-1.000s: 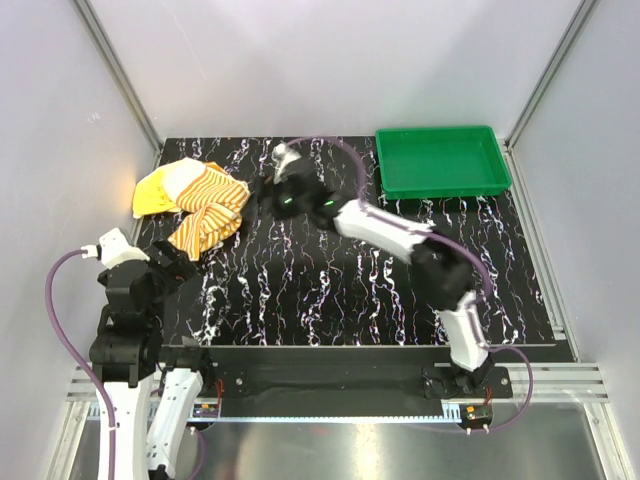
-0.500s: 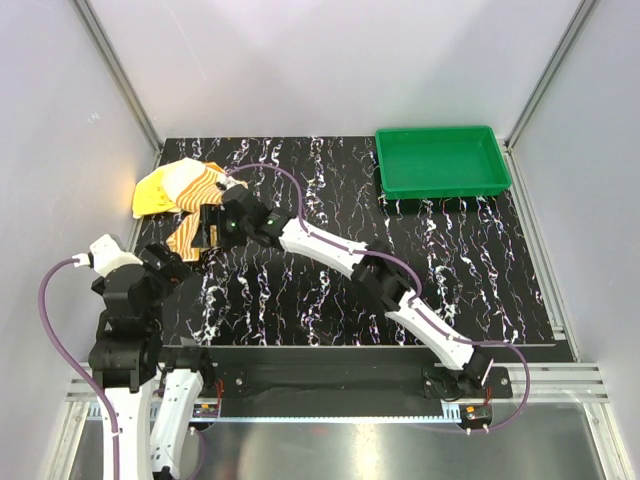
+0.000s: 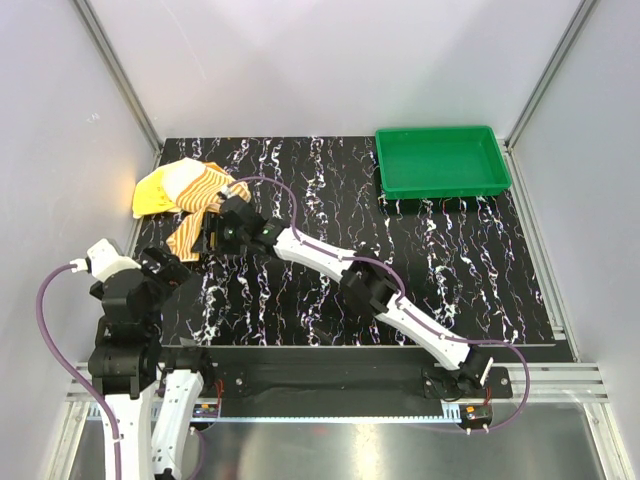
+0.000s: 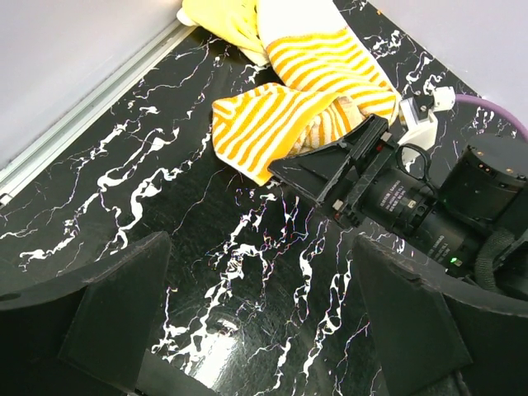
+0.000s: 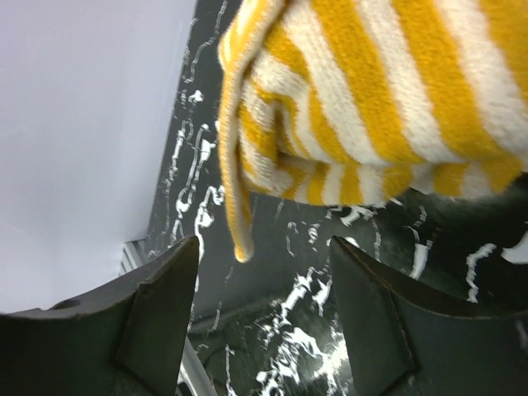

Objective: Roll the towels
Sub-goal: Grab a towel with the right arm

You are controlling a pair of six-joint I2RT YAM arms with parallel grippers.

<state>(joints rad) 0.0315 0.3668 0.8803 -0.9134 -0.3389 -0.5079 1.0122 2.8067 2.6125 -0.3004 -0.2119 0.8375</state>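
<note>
My right gripper [image 5: 264, 272] at the striped towel's [image 5: 371, 99] folded edge

Its jaws stand spread, with the nubby orange-and-cream terry bunched just ahead of them on the far-left of the glossy black marbled table [image 3: 330, 200]. The plain yellow towel [image 3: 152, 196] lies crumpled against it. My left gripper [image 4: 264, 330] is spread wide.

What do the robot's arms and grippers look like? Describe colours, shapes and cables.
Both the left arm and right arm have white shells with black joints. A purple cable loops along each. The left gripper and right gripper are black, with two broad wedge-shaped fingers.
</note>
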